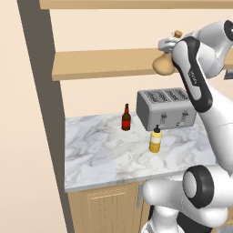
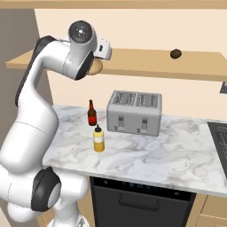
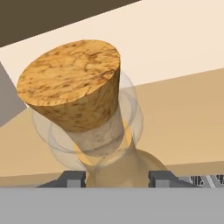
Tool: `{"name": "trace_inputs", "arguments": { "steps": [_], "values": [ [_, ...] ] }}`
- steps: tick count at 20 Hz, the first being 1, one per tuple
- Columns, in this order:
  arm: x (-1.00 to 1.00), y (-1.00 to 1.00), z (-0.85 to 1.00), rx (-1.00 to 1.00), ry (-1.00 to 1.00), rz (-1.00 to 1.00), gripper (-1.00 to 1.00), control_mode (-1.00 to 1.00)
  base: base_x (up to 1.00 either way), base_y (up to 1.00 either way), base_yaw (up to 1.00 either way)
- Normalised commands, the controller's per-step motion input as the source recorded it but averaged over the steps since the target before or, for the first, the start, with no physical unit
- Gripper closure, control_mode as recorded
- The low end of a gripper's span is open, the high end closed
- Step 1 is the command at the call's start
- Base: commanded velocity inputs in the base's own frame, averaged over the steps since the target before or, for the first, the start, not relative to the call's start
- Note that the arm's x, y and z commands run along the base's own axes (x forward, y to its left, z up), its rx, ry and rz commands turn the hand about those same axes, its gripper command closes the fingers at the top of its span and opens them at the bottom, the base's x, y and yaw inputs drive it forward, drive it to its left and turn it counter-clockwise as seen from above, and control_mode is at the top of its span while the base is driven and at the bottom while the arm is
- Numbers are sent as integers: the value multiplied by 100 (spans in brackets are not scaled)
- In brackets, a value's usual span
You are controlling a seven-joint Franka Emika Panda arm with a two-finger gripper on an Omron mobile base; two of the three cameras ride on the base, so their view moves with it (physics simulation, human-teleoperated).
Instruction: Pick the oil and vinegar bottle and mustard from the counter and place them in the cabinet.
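The claw (image 3: 117, 179) is shut tight on the oil and vinegar bottle (image 1: 164, 63), with one dark tip on each side of the bottle just under its thin neck. The cork stopper (image 3: 72, 83) sits very close to the hand camera. The robot holds the bottle up high at the front edge of the cabinet (image 1: 104, 63) shelf, right above the toaster (image 1: 166, 108). I cannot tell if the round belly is touching the shelf plank yet or hanging just over it.

The mustard (image 1: 155, 140) stands on the counter (image 1: 100, 154) just in front of the toaster. It has not been picked up. A small dark red bottle (image 1: 126, 118) stands to the left of the toaster.

What could go wrong? The bottle has a round belly and looks tipped. If the claw lets go while it leans, it may roll off the shelf and drop onto the toaster. If the arm pushes too low, the belly may bump the plank edge and slip in the grip.
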Motion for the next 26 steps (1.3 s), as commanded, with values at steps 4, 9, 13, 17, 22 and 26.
{"name": "trace_inputs", "arguments": {
  "steps": [4,9,13,17,22,26],
  "values": [
    [20,0,0,0,-3,0,100,-100,0,0,0],
    [32,0,0,0,-1,0,100,-100,0,0,0],
    [34,0,0,0,0,0,100,-100,0,0,0],
    [33,0,0,0,0,0,100,-100,0,0,0],
    [27,0,0,0,0,0,100,-100,0,0,0],
    [15,0,0,0,-2,0,100,-100,0,0,0]
  ]
}}
